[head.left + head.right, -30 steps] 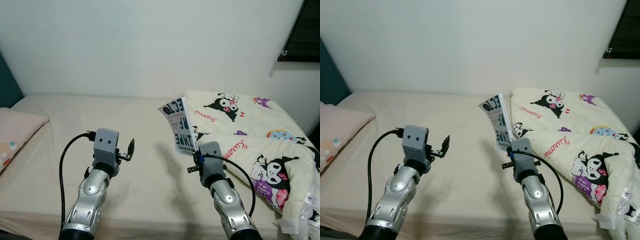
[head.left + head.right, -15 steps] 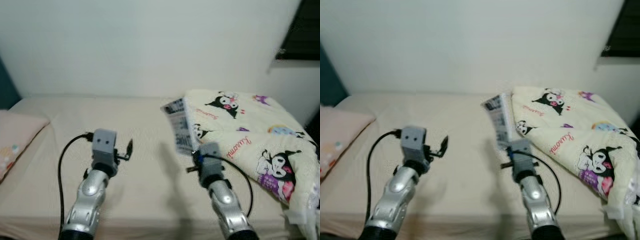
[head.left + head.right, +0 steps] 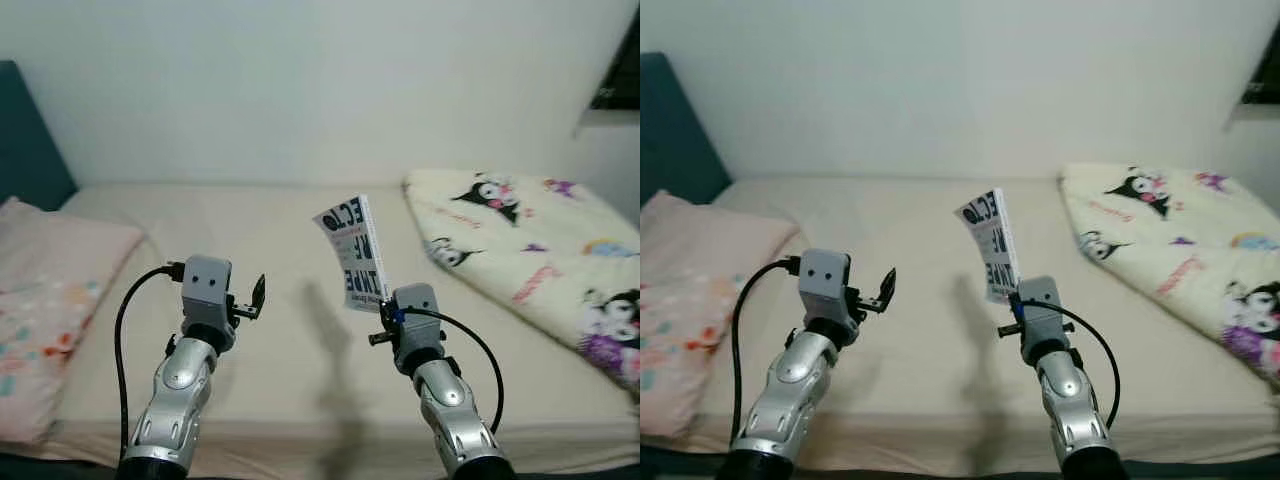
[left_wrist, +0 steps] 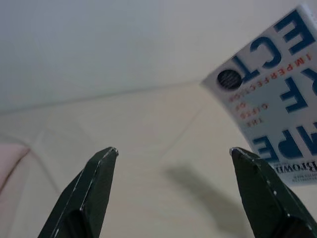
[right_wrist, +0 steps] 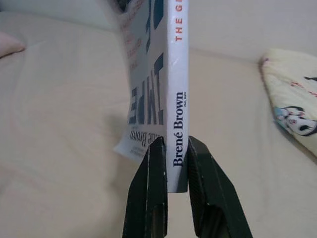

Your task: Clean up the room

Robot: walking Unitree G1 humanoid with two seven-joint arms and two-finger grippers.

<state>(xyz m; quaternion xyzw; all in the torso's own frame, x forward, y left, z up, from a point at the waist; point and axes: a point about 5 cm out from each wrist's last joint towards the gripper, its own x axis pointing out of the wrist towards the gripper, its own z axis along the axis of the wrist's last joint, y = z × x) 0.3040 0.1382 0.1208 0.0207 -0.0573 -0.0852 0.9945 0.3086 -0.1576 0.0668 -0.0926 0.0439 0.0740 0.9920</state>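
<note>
A book (image 3: pixel 356 254) is held clamped by its spine in the right tool (image 5: pixel 173 186), lifted above the bed (image 3: pixel 280 330). The left tool (image 4: pixel 173 168) is spread wide and empty beside the book. The book is judged not yet put away; the quilt (image 3: pixel 540 240) lies folded.

Both head views look forward and down from the near edge of the bed (image 3: pixel 280 230) toward the wall at its far edge, while each wrist view looks close along its own jaws, and all four share the upheld book (image 3: pixel 354 253) and the bed.
</note>
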